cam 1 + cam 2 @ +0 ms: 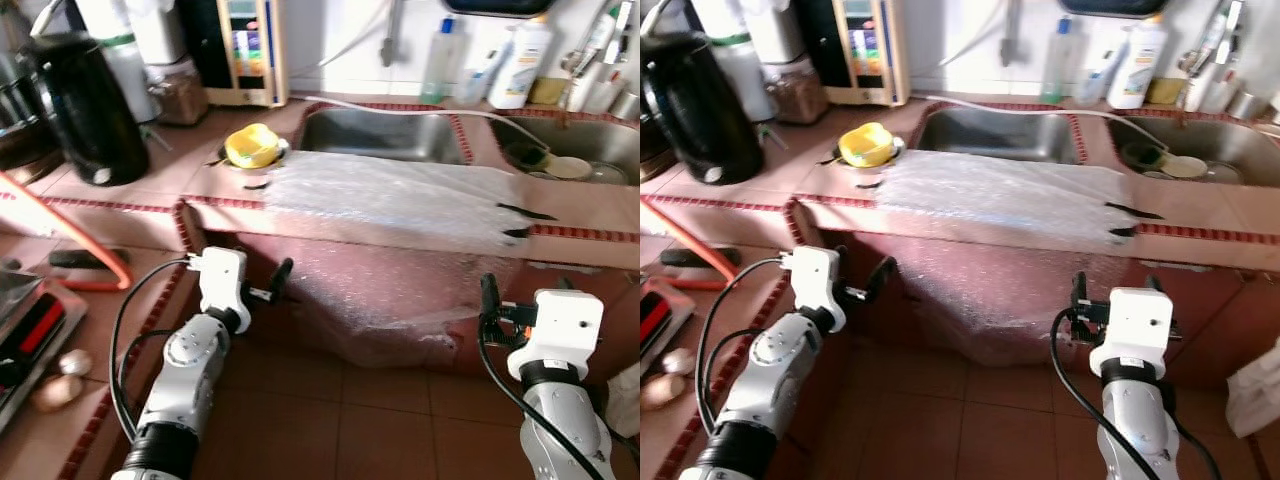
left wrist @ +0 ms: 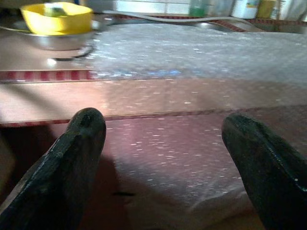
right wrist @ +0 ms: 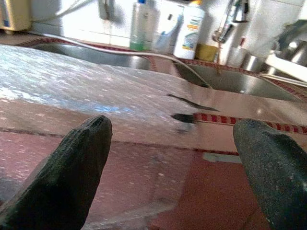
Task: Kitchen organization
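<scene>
A clear bubble-wrap sheet [image 1: 390,200] lies across the red-tiled counter [image 1: 590,215] in front of the sinks and hangs down over its front edge. A yellow bowl [image 1: 252,146] sits in a metal dish at the sheet's left corner. My left gripper [image 1: 278,285] is open, held just below the counter edge by the hanging part of the sheet; its fingers [image 2: 81,143] frame the wrap with nothing between them. My right gripper [image 1: 505,300] is open too, below the sheet's right end, with its fingers [image 3: 81,153] wide apart and empty.
Two steel sinks [image 1: 385,135] lie behind the wrap, with a hose [image 1: 400,108] across them and bottles [image 1: 520,60] at the wall. A black kettle [image 1: 85,105] stands far left. A lower counter with an orange bar [image 1: 60,225] is at my left. Brown floor tiles [image 1: 350,420] lie below.
</scene>
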`<state>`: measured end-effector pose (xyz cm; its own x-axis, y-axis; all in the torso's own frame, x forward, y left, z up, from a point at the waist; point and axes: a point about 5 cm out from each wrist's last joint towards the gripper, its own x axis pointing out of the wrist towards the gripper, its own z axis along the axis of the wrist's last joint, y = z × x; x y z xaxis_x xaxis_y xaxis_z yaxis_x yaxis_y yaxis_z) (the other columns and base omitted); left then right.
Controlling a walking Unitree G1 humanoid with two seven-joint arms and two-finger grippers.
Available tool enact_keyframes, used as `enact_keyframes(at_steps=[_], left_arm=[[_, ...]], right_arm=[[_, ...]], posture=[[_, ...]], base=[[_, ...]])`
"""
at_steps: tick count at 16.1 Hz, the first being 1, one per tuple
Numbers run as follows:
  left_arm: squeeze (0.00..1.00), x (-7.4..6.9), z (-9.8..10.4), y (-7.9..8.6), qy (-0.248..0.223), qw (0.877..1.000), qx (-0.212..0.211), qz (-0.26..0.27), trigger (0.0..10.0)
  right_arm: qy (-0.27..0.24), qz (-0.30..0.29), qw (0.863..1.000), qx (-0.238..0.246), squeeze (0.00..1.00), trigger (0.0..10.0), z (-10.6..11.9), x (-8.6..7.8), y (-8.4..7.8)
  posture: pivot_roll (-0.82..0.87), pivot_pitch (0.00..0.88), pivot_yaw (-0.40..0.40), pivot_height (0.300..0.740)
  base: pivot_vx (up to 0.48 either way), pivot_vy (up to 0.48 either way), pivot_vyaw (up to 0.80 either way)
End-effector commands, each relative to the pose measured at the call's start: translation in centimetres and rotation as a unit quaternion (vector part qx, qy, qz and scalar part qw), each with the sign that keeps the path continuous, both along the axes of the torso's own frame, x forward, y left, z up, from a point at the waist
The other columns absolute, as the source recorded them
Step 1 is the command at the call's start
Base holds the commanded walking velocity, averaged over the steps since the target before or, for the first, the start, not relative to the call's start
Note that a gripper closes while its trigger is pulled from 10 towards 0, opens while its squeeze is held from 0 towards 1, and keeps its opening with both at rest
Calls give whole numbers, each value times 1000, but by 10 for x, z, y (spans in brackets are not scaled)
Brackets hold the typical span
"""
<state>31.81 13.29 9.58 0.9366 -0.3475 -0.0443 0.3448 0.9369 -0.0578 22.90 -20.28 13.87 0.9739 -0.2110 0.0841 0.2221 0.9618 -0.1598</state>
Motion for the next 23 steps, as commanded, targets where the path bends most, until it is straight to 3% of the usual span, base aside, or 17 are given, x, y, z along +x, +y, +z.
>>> enact_keyframes(at_steps=[1, 9, 15, 23], left_arm=[[0, -2, -1, 1, 4, 1000, 7, -4, 10000], [0, -3, -3, 0, 6, 1000, 8, -8, 10000], [0, -2, 2, 4, -3, 1000, 1, -10, 10000], [0, 0, 7, 0, -11, 999, -18, -34, 10000]], right_arm=[[4, 0, 1000, -1, 0, 10000, -1, 0, 0], [3, 4, 1000, -4, 0, 10000, -1, 2, 0], [-5, 6, 1000, -8, 0, 10000, 5, -1, -2], [-4, 30, 999, -26, 0, 10000, 5, -2, 7]], posture=[[-94, 0, 42, 740], [-94, 0, 38, 740], [-98, 4, 39, 740], [-100, 7, 43, 740]], base=[[0, -379, 0], [0, -380, 0], [0, 0, 0], [63, 0, 0]])
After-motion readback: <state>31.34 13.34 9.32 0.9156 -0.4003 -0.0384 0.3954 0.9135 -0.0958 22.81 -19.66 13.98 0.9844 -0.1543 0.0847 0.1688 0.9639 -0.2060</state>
